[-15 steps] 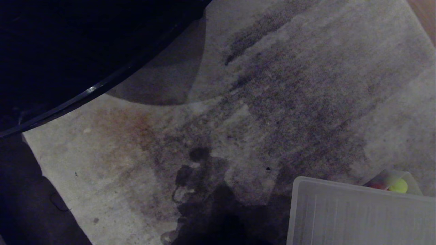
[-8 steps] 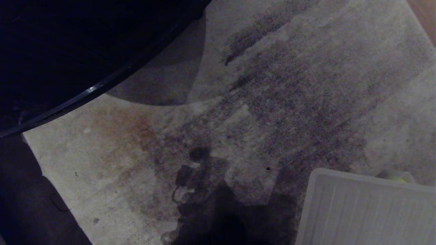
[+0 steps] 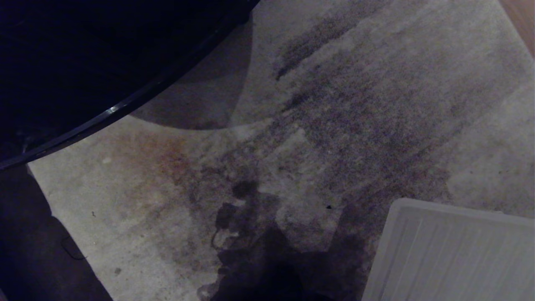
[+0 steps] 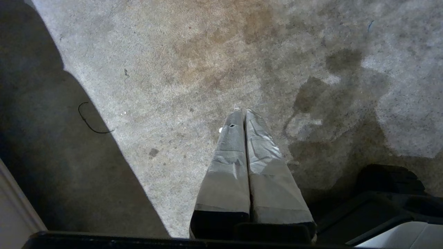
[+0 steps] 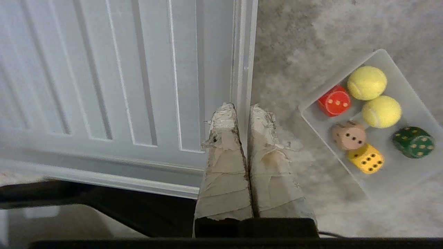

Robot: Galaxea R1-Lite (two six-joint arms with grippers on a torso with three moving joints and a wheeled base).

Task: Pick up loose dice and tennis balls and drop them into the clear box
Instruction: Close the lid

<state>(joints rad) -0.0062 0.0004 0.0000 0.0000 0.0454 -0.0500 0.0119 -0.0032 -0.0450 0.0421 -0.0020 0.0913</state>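
In the right wrist view the clear box (image 5: pixel 398 174) sits on the carpet. It holds two tennis balls (image 5: pixel 367 83) (image 5: pixel 381 111) and several dice: red (image 5: pixel 334 101), pinkish-tan (image 5: pixel 348 135), yellow (image 5: pixel 365 158) and dark green (image 5: pixel 413 141). My right gripper (image 5: pixel 242 112) is shut on the rim of the flat ribbed lid (image 5: pixel 121 69), just beside the box. In the head view the lid (image 3: pixel 459 251) fills the lower right and hides the box. My left gripper (image 4: pixel 244 112) hangs shut and empty over bare carpet.
A dark round table edge (image 3: pixel 113 110) curves across the head view's upper left. Stained grey carpet (image 3: pixel 292 146) covers the floor, with wooden floor (image 3: pixel 522 21) at the far upper right. Dark parts of my base (image 4: pixel 380 193) show beside the left gripper.
In the head view the lid has shifted to the right and upward, covering the corner of the box and the yellow-green ball seen behind it a second ago.
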